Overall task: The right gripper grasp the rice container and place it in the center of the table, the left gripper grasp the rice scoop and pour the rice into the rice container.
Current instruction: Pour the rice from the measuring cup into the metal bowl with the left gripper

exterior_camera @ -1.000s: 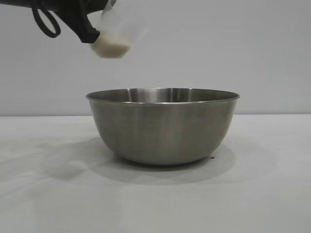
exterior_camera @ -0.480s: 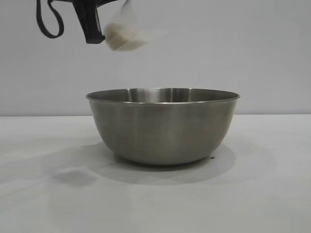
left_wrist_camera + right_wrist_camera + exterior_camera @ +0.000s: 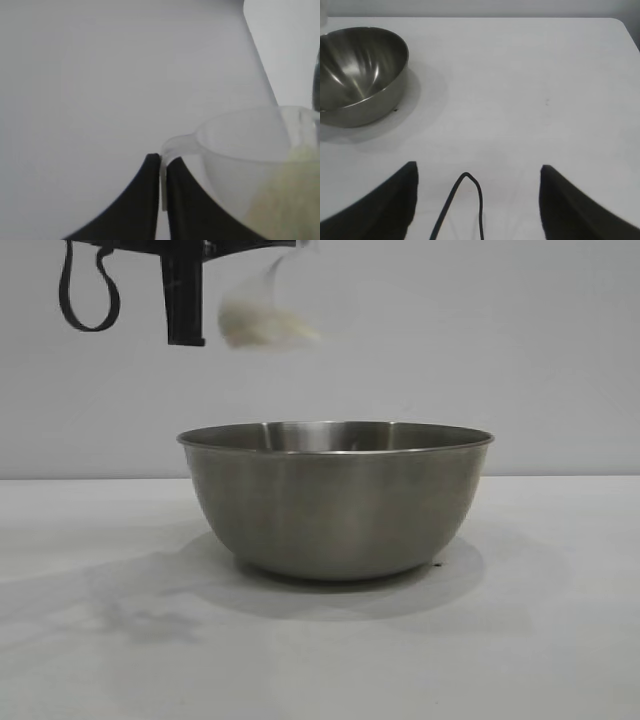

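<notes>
Overhead, left end effector [image 3: 161, 172] pinches the rice scoop [image 3: 290, 300] handle above the rice container [image 3: 335, 500]; right end effector [image 3: 477, 200] gapes, empty.

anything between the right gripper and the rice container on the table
Nothing: the right wrist view shows only bare table between the open right gripper and the rice container.

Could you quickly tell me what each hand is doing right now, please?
Left hand: closed on the handle of the rice scoop, above the rice container.
Right hand: open, holding nothing.
</notes>
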Controlling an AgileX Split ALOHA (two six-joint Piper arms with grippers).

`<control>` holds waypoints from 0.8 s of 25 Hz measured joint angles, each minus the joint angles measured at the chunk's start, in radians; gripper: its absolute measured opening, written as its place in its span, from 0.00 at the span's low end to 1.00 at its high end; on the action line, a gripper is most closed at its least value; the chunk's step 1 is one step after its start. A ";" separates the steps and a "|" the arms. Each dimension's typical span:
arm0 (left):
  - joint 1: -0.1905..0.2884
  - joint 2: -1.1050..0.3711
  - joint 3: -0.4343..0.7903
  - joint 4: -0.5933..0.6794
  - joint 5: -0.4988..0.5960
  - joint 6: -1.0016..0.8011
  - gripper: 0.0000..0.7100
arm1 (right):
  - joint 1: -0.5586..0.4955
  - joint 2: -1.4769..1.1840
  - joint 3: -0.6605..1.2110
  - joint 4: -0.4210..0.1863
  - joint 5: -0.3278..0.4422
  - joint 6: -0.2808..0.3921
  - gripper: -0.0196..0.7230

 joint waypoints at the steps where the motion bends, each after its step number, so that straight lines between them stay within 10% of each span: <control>1: -0.002 0.007 0.000 0.000 0.001 0.028 0.00 | 0.000 0.000 0.000 0.000 0.000 0.000 0.62; 20: -0.004 0.049 0.000 -0.004 0.011 0.451 0.00 | 0.000 0.000 0.000 0.000 0.000 0.000 0.62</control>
